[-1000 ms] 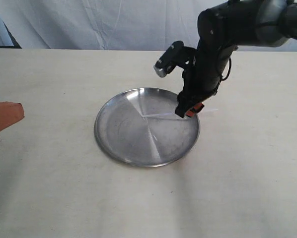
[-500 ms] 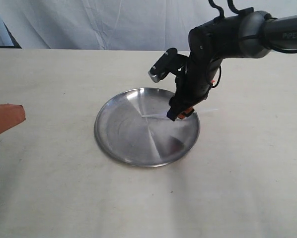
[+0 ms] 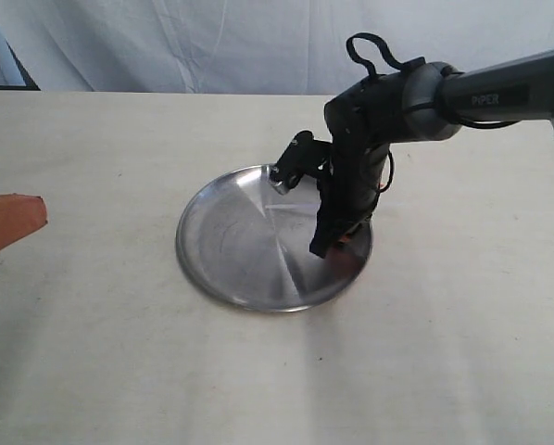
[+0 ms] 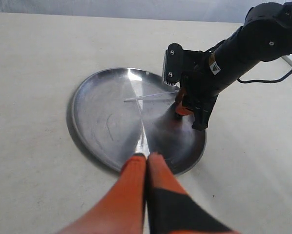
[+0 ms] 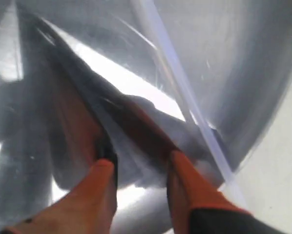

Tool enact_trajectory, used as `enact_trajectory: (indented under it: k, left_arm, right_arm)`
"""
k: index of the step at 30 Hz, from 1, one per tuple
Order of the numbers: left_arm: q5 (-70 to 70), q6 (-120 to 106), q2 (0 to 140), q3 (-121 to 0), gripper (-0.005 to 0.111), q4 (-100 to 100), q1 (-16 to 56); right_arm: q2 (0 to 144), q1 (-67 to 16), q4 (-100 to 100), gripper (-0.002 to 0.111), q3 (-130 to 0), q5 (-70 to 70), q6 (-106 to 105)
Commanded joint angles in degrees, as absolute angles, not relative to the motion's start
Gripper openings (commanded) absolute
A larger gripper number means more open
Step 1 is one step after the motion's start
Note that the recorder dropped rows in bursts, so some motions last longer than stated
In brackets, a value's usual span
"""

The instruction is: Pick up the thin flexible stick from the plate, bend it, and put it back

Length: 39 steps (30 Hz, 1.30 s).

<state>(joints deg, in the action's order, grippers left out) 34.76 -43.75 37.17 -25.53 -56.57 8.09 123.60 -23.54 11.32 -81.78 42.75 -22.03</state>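
Right tool (image 5: 140, 158) is held narrowly parted on plate (image 3: 223, 243), stick (image 5: 185, 92) just outside it; left tool (image 4: 146, 159) is seen closed, empty.

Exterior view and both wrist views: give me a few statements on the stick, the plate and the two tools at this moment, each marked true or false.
1. The thin flexible stick lies on the plate. True.
2. The right tool is shut on the stick. False: its fingers stand apart and the stick runs beside them, not between them.
3. The left tool holds the stick. False: it is shut on nothing and sits far off to the left of the plate.
4. The right tool is low over the right part of the plate. True.
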Motion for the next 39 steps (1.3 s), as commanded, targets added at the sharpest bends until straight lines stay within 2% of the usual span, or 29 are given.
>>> enact_trajectory:
  k: [1, 3, 9, 13, 20, 25, 29, 39]
  left_arm:
    - [33.66, -43.89, 37.41, -25.7, 0.0, -56.48, 8.19]
    - [33.42, -43.89, 37.41, -25.7, 0.0, -56.48, 8.19]
    - [33.42, -43.89, 37.41, -25.7, 0.0, -56.48, 8.19]
    - [33.42, -43.89, 37.41, -25.7, 0.0, -56.48, 8.19]
    - [33.44, -43.89, 37.41, -25.7, 0.0, -55.88, 8.19]
    - [33.44, -43.89, 37.41, -25.7, 0.0, -54.34, 8.19]
    - [33.44, -43.89, 37.41, -25.7, 0.0, -54.31, 8.19]
    - [33.44, -43.89, 37.41, -25.7, 0.0, -54.2, 8.19]
  right_arm:
    - [121.51, -23.44, 4.75, 0.047, -81.98, 43.3, -22.49]
    - [119.9, -23.44, 4.41, 0.052, -81.98, 43.75, -22.49]
    - [117.87, -23.44, 12.55, 0.052, -81.98, 39.73, -22.49]
    - [117.88, -23.32, 23.0, 0.051, -81.98, 45.28, -11.82]
    - [114.89, -22.6, 28.26, 0.051, -81.98, 46.81, -12.09]
    - [116.24, -18.38, 18.78, 0.046, -81.98, 43.97, -18.18]
    - [116.48, -17.32, 9.48, 0.046, -81.98, 43.93, -24.34]
    - [119.6, -17.32, 6.87, 0.047, -81.98, 41.82, -25.0]
